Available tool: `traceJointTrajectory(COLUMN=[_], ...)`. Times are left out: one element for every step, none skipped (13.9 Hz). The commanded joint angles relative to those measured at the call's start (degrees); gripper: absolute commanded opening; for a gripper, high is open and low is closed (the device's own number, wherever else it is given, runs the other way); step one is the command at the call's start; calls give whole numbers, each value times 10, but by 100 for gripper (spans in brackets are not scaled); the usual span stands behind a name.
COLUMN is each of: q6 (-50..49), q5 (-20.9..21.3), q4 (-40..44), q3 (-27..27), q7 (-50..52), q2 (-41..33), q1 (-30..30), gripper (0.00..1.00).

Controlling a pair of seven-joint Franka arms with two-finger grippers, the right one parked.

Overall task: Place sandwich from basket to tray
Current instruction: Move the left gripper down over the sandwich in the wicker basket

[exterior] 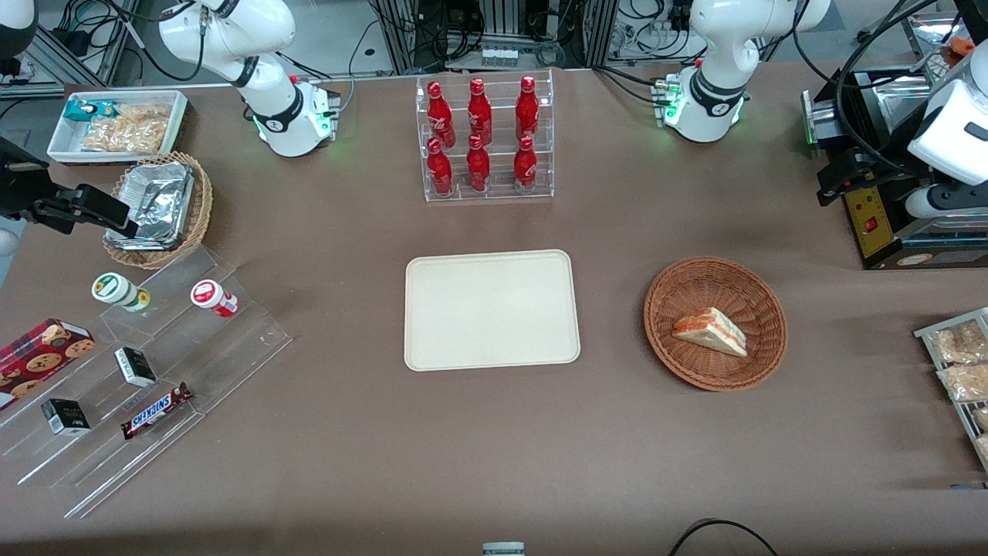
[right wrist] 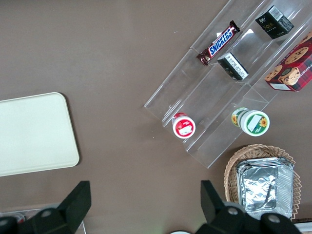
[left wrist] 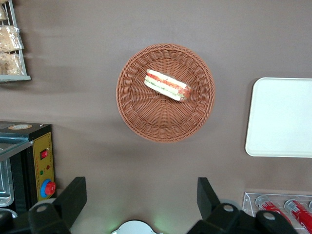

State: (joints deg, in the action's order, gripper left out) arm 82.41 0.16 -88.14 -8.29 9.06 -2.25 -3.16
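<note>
The sandwich (exterior: 711, 330), a white wedge with red-orange and green layers, lies in the round reddish-brown basket (exterior: 679, 293). The cream tray (exterior: 491, 309) lies bare at the table's middle, beside the basket. My left gripper (exterior: 837, 179) hangs high above the table, farther from the front camera than the basket and toward the working arm's end. It is open and holds nothing. In the left wrist view the fingers (left wrist: 73, 197) stand wide apart over bare tablecloth, with the sandwich (left wrist: 165, 85), basket (left wrist: 165, 124) and tray (left wrist: 280, 117) well clear of them.
A black machine with a yellow panel (exterior: 868, 220) stands to one side of the gripper. A clear rack of red bottles (exterior: 482, 139) stands farther from the camera than the tray. A rack of bagged snacks (exterior: 961, 371) sits at the working arm's end. Clear steps with snacks (exterior: 147, 371) are toward the parked arm's end.
</note>
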Motion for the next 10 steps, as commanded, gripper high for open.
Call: traceJointTrajectory(q6=[-8,-9,-8,-7,-3,1,16,48,83,118], q5=[-9,-10,-9,-9,-7,-5,-5,-3,-3,-3], q4=[-2,-2,-3,-4,-5,-18,-40,-69,-99,-127], q3=[-3,-3,-3,-3,-4,-5,-7,-10,-12,-12], q7=[-2,-3,-3,-3,2,12,24,35,58,82], q2=[-3,-1,2,14,27,38,45,48,47,47], q1=[-9,-9,-9,-8,-6,-4,-3,-1,4,5], gripper=[100,100,100,100,100,100,100,100,100,100])
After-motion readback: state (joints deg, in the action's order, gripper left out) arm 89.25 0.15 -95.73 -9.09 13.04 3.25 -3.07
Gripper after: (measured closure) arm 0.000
